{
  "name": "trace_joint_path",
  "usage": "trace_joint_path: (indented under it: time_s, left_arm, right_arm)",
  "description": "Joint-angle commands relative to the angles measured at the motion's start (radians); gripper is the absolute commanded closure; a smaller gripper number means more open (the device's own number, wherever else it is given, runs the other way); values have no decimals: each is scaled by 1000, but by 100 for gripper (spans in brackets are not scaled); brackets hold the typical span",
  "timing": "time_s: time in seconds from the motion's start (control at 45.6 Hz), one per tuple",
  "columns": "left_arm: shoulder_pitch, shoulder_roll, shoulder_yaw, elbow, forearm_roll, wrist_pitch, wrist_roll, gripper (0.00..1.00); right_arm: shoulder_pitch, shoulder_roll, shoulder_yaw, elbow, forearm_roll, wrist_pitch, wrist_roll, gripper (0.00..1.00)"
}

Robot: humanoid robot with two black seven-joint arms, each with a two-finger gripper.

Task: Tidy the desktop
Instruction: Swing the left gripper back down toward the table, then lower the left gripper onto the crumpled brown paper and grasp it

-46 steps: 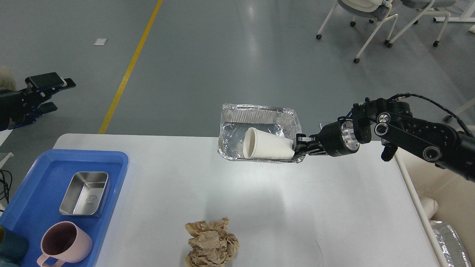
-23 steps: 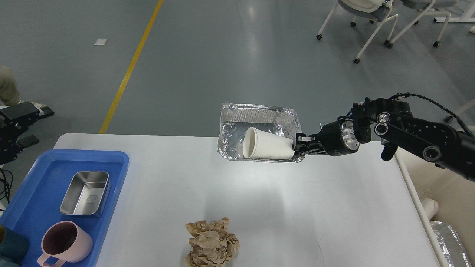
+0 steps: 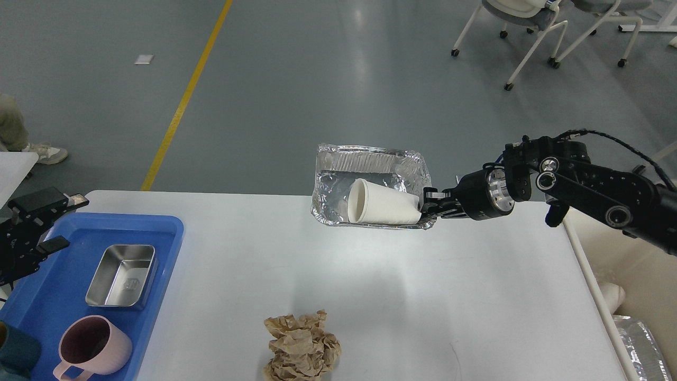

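Foil tray (image 3: 370,188) hangs tilted above the far edge of the desktop (image 3: 370,296), pinched at its right rim by the right gripper (image 3: 429,206), whose fingers are clamped on the foil. A white paper cup (image 3: 382,203) lies on its side inside the tray, mouth facing left. The left gripper (image 3: 53,225) hovers over the far left corner of the blue tray (image 3: 47,296), fingers apart and holding nothing. In the blue tray sit a steel box (image 3: 122,275) and a pink mug (image 3: 91,348). Crumpled brown paper (image 3: 301,346) rests on the desktop near its front edge. The wide white desktop fills the lower part of the view.
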Motion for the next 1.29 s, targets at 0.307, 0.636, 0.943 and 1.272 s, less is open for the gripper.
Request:
trace_joint_path:
  time_s: [0.307, 0.636, 0.943, 1.272]
  left_arm:
    - [-48, -240, -3, 250, 661, -160, -8, 3]
    - [-196, -478, 12, 272, 1106, -327, -108, 3]
    - [-295, -700, 55, 272, 1298, -427, -165, 3]
    - [-398, -949, 258, 275, 1296, -429, -174, 3]
  right_arm:
    - [8, 7, 0, 0, 1, -2, 1, 100]
    - [10, 10, 2, 0, 0, -2, 0, 100]
    - [10, 7, 3, 0, 1, -2, 1, 100]
    - [8, 10, 8, -3, 0, -3, 1, 100]
